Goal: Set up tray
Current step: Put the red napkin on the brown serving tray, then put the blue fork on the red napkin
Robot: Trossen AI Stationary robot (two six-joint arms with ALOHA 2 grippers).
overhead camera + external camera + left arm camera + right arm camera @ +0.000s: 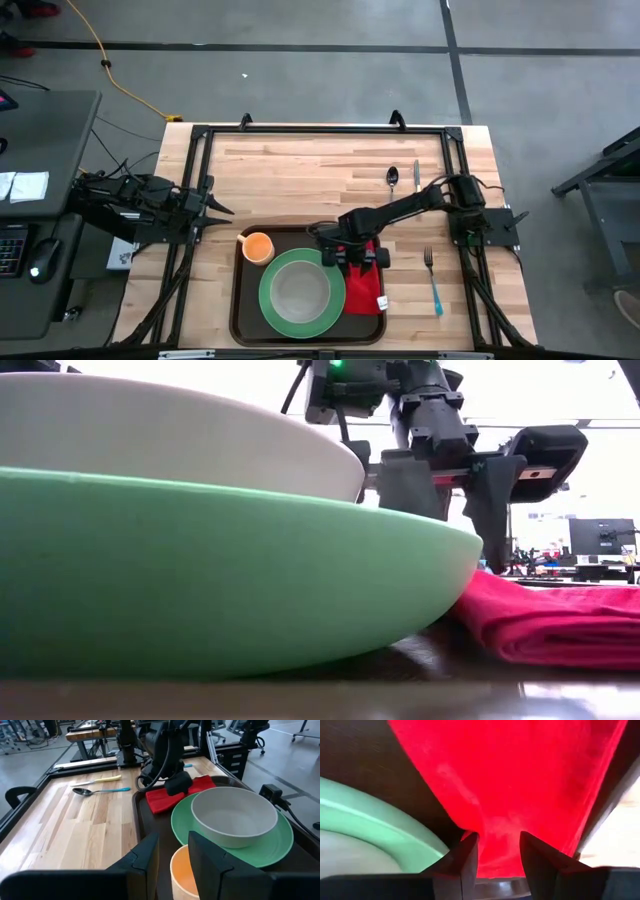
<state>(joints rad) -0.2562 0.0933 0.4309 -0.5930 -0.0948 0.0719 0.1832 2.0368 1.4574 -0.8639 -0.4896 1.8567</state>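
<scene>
The dark brown tray lies at the table's near middle. On it stand a green plate with a white bowl in it, an orange cup at the far left corner, and a folded red napkin lying flat to the right of the plate. My right gripper slants down over the napkin's far end, open, its fingers on either side of a raised fold. My left gripper hangs open and empty above the table's left side, back from the cup. My right gripper comes from above, slanting in from the table's far right, and its fingertips stand astride a bunched ridge at the napkin's far end. I cannot tell whether they touch the cloth. The napkin lies on the tray.
A spoon and a knife lie at the far right of the wooden table, and a fork with a blue handle lies right of the tray. A black metal frame runs around the table's edges.
</scene>
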